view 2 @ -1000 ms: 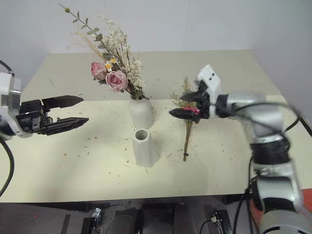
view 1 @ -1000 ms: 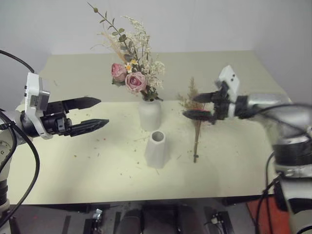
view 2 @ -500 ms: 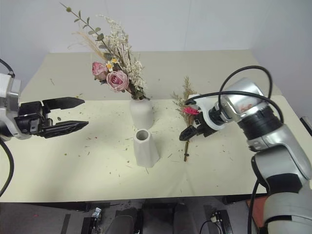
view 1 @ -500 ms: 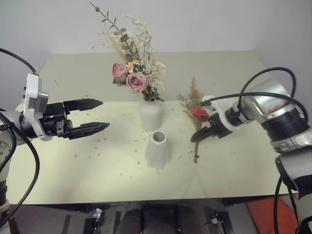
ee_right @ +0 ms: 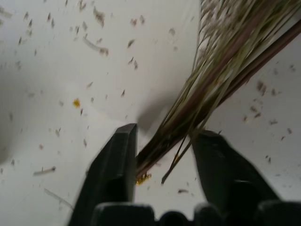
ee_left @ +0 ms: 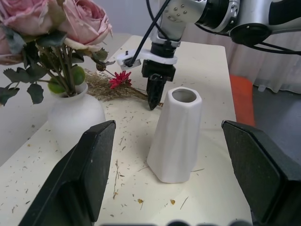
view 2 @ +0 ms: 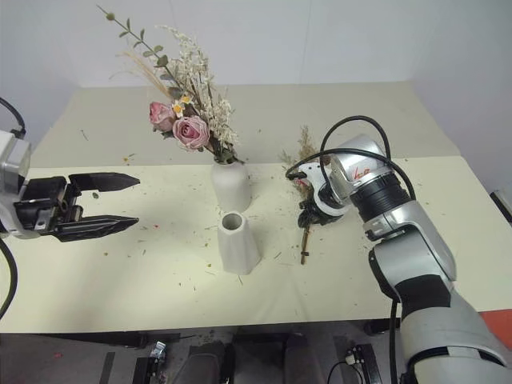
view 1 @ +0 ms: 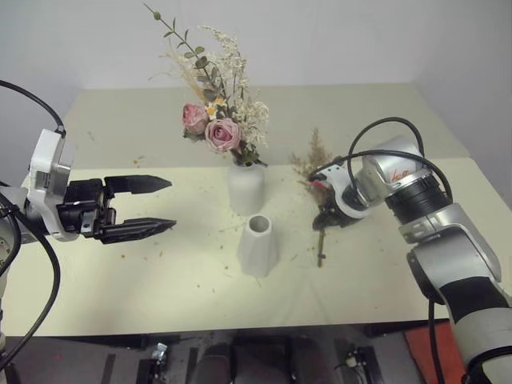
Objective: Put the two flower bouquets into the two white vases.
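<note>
Rose bouquet (view 1: 214, 128) stands in one vase (view 1: 246, 188); beside the empty vase (view 1: 258, 246), right gripper (ee_right: 162, 155) fingers straddle the dried bouquet's (view 1: 318, 180) stems, left gripper (view 1: 152, 205) fingers spread.

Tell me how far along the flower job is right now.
Done: the dusty-pink rose bouquet stands in the rounded white ceramic vase. In hand: the right tool is down around the stems of the tan dried-grass bouquet with the pink daisy, lying on the table. Left: lifting it into the empty tapered white vase. The left tool is open.
</note>
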Robot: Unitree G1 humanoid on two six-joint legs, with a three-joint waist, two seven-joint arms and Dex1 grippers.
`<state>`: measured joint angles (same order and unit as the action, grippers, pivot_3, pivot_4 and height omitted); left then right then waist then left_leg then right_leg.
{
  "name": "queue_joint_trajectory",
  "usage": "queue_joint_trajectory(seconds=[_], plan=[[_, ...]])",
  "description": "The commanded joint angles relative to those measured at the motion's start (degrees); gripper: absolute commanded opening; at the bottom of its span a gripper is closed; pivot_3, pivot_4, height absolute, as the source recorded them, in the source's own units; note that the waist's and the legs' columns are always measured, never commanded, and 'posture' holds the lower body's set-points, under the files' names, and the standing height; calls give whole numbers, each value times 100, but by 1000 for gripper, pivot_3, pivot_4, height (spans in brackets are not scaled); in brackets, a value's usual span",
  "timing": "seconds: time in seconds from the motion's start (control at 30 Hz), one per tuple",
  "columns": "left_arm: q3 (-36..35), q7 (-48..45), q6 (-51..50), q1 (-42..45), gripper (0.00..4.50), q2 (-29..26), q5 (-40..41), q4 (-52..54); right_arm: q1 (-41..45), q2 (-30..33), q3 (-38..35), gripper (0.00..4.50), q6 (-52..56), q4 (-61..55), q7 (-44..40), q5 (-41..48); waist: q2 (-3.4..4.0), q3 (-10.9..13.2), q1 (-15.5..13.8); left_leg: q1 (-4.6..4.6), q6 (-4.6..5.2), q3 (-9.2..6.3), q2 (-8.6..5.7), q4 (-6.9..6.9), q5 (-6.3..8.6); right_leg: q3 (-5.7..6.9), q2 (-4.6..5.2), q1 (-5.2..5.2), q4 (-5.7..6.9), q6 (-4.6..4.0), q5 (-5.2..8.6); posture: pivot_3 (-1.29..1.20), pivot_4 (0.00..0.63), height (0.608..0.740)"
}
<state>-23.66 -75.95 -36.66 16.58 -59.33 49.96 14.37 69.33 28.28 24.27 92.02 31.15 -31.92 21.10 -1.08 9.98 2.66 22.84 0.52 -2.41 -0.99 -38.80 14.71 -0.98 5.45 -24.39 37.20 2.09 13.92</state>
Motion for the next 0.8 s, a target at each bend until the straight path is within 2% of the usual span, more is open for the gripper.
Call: queue_joint_trajectory(seconds=[0.03, 0.1, 0.13, 0.33, 0.47, 0.63, 0.7, 0.8], plan=[[-224, -227, -29, -71, 3901, -176, 175, 151, -12, -161, -543, 872, 48, 136, 457, -248, 0, 0, 4, 0, 0, 0, 0, 0, 0, -1, 0, -1, 0, 0, 0, 0, 150, 740], [-251, -323, -27, -120, 3901, -224, 201, 144, -62, -237, -832, 206, 48, 121, 706, -396, 0, 0, -1, 1, 0, 1, 0, 1, 0, -1, 0, -1, 0, 0, 0, 0, 150, 740], [-270, -368, -31, -143, 3901, -253, 214, 132, -113, -282, -1058, 25, -38, 96, 897, -513, 0, 0, -3, 2, 0, 1, 0, 1, 0, 0, 0, -1, -1, 0, 0, 0, 150, 740], [-303, -562, -11, -245, 3901, -349, 190, 76, -260, -398, -1890, 25, -559, 67, 1526, -881, 0, 0, -18, -1, 0, 1, -1, -1, 0, 1, 1, 6, -2, 0, 0, 0, 150, 740], [-364, -650, -21, -313, 3901, -377, 189, 88, -354, -455, -2642, 25, -1455, 10, 1903, -951, 0, 0, -9, -1, 0, 1, -1, 1, 0, 0, 0, 4, -2, 0, -1, 0, 150, 740], [-476, -613, -76, -385, 3901, -352, 250, 147, -354, -844, -4420, 25, -3121, -169, 2896, -609, 0, 0, 2, 0, 0, 3, 0, 3, 0, -2, 0, 2, -3, 0, -1, 0, 150, 740], [-507, -573, -103, -435, 3901, -328, 290, 221, -391, -1060, -5141, 25, -3785, -625, 2709, -37, 2, 1, 2, 1, 0, 3, 2, 7, 0, -1, -1, 1, -1, 0, -1, 0, 150, 740], [-570, -555, -128, -521, 3901, -324, 325, 298, -903, -1071, -4771, 25, -4589, -1587, 1830, 117, 3, 2, 5, 3, 0, 3, 6, 11, 0, -1, -5, 1, 4, 1, -1, 0, 150, 740]])
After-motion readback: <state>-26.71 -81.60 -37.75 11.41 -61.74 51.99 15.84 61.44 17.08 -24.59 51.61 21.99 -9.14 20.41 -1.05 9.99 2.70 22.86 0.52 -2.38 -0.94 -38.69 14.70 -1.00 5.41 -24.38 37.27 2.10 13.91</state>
